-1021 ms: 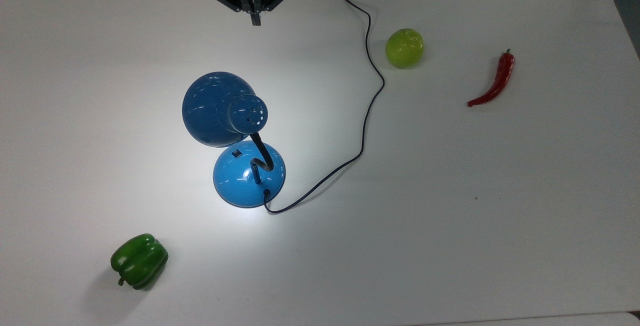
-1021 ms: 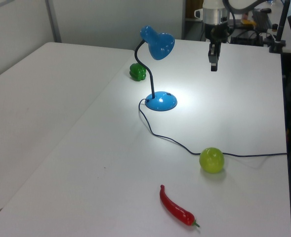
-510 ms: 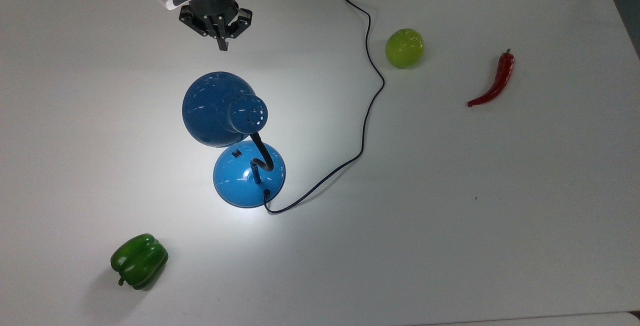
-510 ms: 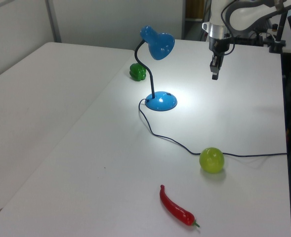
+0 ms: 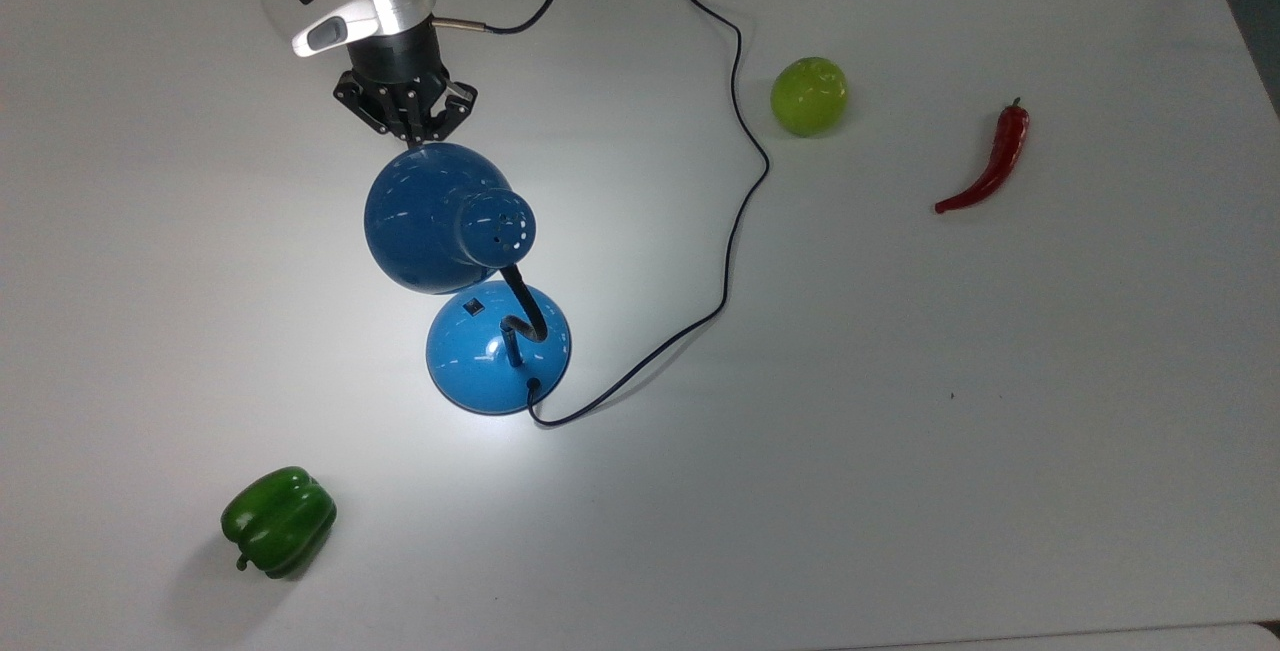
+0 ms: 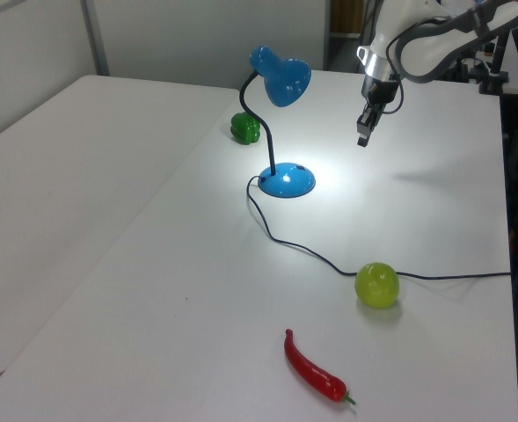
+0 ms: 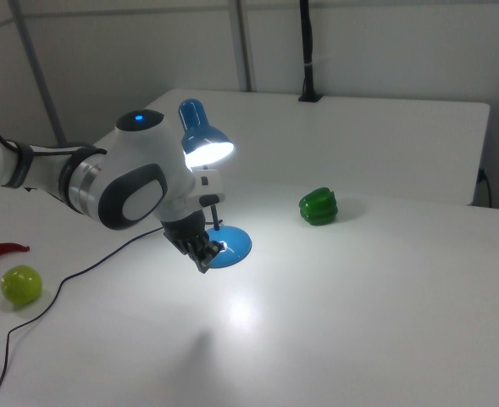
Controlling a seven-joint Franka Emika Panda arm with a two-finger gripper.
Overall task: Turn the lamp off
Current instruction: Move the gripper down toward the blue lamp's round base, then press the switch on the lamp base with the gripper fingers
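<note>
Blue and glossy, the lamp (image 5: 470,281) stands near the middle of the white desk (image 5: 1000,481), its bulb lit and throwing a bright pool over the surface around its round base (image 5: 498,349). A small black switch (image 5: 472,308) sits on the base, on the side under the dome shade (image 5: 430,216), which a black gooseneck (image 6: 257,114) holds up over it. A thin black cord (image 5: 735,191) winds from the base to the desk's far edge in the top view.

White and black, the gripper (image 5: 412,136) hangs above the desk in the air; in the top view its tip sits right at the shade's upper rim, and in the left view (image 6: 362,138) it is clearly apart from the lamp, to the left view's right. The fingers are closed together, with nothing between them.

Around the desk lie a green bell pepper (image 5: 278,521), a lime-green round fruit (image 5: 809,96) just beside the cord, and a red chilli (image 5: 988,163).
</note>
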